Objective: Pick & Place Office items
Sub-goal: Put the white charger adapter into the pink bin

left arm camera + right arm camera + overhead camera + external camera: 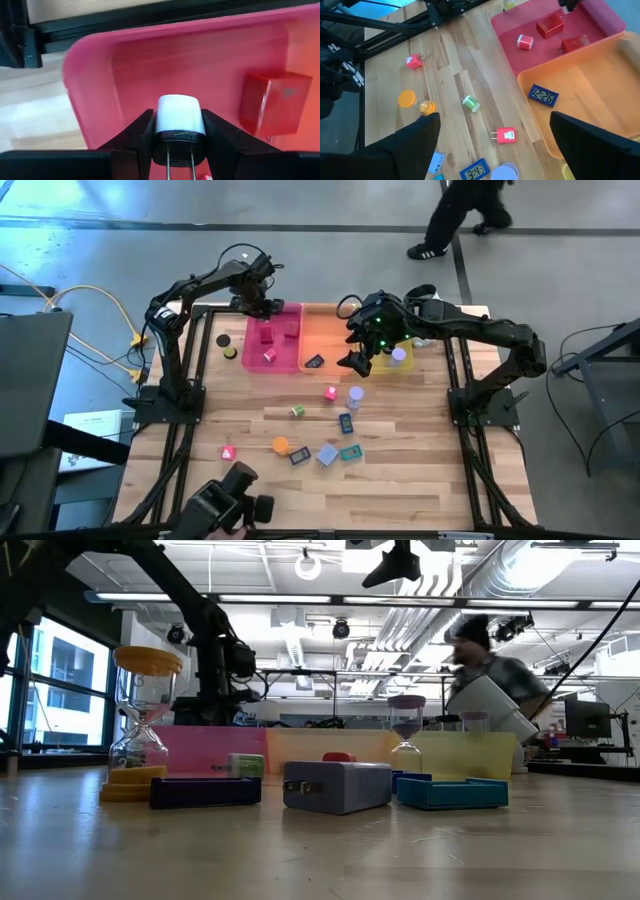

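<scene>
While the left gripper (177, 142) grips a white plug adapter (178, 116) over the pink tray (95, 70), release low, clear of the red block (272, 100). Right gripper (495, 137): jaws open above the orange tray (580, 85).

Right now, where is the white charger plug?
The white charger plug is clamped in the left gripper, over the pink tray, beside a red block.

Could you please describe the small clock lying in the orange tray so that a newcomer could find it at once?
Three trays stand in a row along the table's far edge; take the middle one, the orange tray. The clock lies near its front corner beside the pink tray, by the open right gripper. It is a dark blue flat rectangle with a digital display, and the only item visible in that tray.
</scene>
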### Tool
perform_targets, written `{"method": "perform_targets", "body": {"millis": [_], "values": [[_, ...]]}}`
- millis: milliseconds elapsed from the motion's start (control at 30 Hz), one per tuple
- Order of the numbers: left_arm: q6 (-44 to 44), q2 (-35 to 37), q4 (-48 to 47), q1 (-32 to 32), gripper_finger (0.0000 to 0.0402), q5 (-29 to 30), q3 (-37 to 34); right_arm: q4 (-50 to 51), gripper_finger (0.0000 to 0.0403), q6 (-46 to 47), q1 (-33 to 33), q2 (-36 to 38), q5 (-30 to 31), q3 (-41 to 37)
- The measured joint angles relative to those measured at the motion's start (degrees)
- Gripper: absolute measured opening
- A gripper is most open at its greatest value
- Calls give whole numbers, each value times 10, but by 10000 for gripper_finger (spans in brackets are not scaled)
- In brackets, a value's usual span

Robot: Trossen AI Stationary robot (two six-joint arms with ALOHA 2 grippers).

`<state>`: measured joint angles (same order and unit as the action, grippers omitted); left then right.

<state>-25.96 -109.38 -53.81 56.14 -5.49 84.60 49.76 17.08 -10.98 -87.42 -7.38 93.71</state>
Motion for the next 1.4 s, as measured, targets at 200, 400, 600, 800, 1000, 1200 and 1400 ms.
{"method": "perform_targets", "body": {"millis": [200, 400, 600, 800, 1000, 1200, 1400], "values": [[-18, -2, 21, 0, 127, 14, 0, 1, 366, 0, 0, 0, 0, 0], [-19, -11, 16, 3, 127, 6, 0, 1, 366, 0, 0, 0, 13, 0], [-19, -31, 13, 4, 127, -4, 0, -2, 366, 0, 0, 0, 18, 0], [-17, -40, 14, 4, 127, -3, 0, -2, 366, 0, 0, 0, 18, 0], [-13, -40, 16, 4, 141, -7, 0, -1, 366, 0, 0, 0, 20, 0], [-6, -40, 15, 4, 156, -7, 0, -1, 366, -3, 0, 0, 20, 0], [-6, -40, 16, 4, 159, -31, 0, -2, 366, -4, 0, 0, 20, 0]]}}
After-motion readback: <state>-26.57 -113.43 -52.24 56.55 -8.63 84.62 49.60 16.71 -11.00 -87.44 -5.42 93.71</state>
